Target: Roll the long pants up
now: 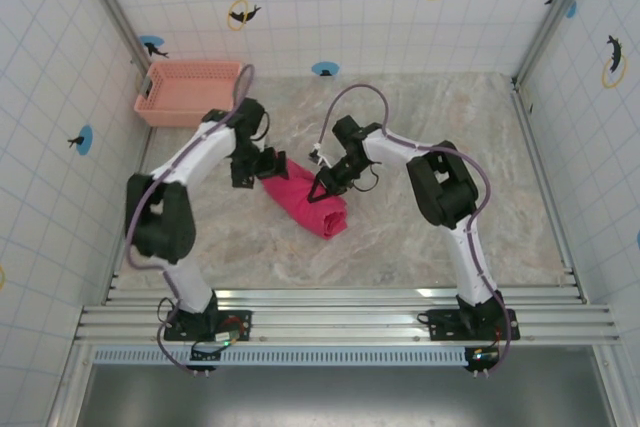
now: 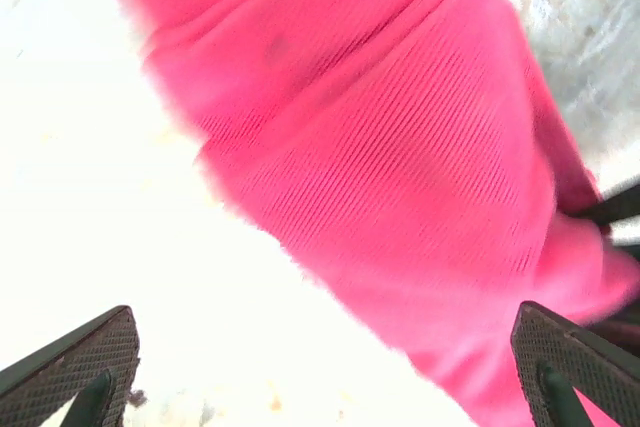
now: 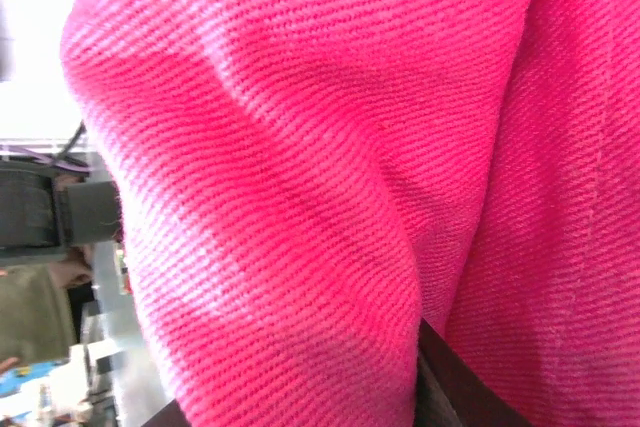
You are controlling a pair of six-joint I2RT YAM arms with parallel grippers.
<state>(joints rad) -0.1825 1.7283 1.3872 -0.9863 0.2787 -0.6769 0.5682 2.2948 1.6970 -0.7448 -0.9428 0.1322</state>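
Top view: the long pants [image 1: 305,197] lie as a compact magenta bundle on the marbled table [image 1: 450,237]. The left gripper [image 1: 262,165] is at its far end and the right gripper [image 1: 322,187] at its right edge.

Left wrist: fine ribbed weave; cross-hatched pads [image 2: 85,357] spread wide, gripping nothing.

Right wrist: soft folds press against one dark finger [image 3: 450,387]; hold cannot be determined

I'm looking at a marbled beige table [image 1: 480,147]. Near its middle the long pants [image 1: 300,199] lie in a bunched magenta bundle. A salmon-pink lattice basket [image 1: 185,115] sits in the far left corner, well apart.
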